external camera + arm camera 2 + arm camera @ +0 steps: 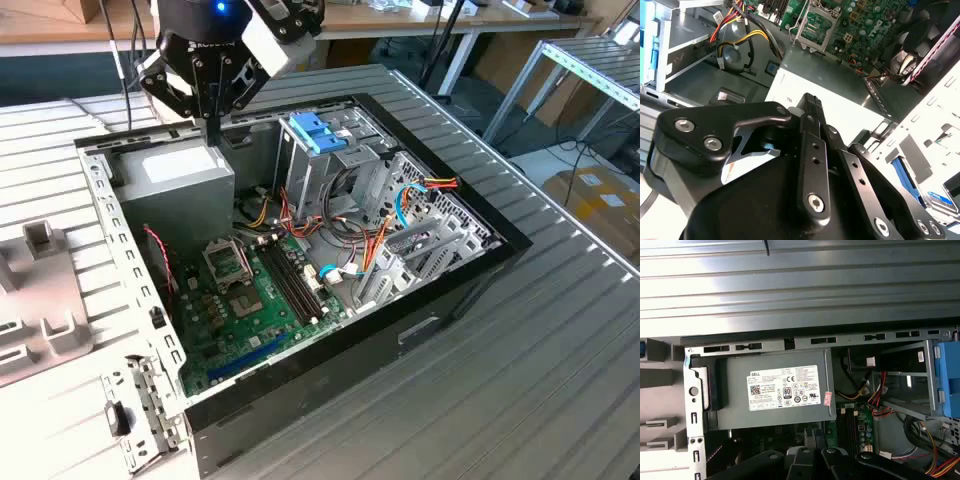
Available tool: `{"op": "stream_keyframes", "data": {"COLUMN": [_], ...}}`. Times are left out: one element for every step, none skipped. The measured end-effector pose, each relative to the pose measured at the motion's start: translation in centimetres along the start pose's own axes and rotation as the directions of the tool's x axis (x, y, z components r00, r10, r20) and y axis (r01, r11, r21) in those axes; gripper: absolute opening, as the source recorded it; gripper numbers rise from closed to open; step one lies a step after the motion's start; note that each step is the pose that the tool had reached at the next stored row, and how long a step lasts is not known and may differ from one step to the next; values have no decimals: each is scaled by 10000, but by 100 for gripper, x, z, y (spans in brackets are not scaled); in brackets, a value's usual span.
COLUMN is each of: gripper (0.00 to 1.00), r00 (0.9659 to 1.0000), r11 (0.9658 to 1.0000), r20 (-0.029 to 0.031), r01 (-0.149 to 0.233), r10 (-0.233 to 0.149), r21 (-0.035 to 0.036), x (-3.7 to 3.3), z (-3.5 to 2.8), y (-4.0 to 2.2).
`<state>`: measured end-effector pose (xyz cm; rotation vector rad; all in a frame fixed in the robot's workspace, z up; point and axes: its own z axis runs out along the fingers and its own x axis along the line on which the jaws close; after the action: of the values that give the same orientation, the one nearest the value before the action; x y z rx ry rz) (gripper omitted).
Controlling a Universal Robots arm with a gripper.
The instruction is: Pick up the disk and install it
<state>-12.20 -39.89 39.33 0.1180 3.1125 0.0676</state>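
Zero held: my gripper (212, 136) is closed and empty above the power supply (176, 172); the disk (903, 174) lies beyond the chassis wall (922, 120).

The open computer case (440, 300) holds a grey power supply (185, 170), green motherboard (240, 300) and seemingly loose wires (437, 183).

Bright, uneven light from above. In the first wrist view, pale glare streaks the ribbed tabletop (800, 275) outside the computer case (805, 342); in the exterior view, the circuit board (235, 310) inside the case lies in soft shadow.
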Motion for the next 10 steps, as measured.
{"op": "stream_keyframes", "data": {"gripper": [11, 11, 11, 11, 11, 11, 11, 11, 11, 11], "r00": [10000, 10000, 10000, 10000, 10000, 10000, 10000, 10000, 10000, 10000], "r11": [10000, 10000, 10000, 10000, 10000, 10000, 10000, 10000, 10000, 10000], "r20": [0, 0, 0, 0, 0, 0, 0, 0, 1, 0], "r01": [0, 0, 0, 0, 0, -1, -1, 0, 0, 0], "r10": [0, 0, 0, 0, 0, 1, 1, 0, 0, 0], "r21": [0, -1, 0, 0, 0, 0, 0, -1, 0, 0], "x": [0, 0, 2, 3, 5, 7, 10, 13, 20, 24], "z": [0, 0, 0, 0, 0, 0, 0, 0, 0, -1], "y": [0, 0, 0, 0, 0, 0, -1, -1, -1, -2]}}
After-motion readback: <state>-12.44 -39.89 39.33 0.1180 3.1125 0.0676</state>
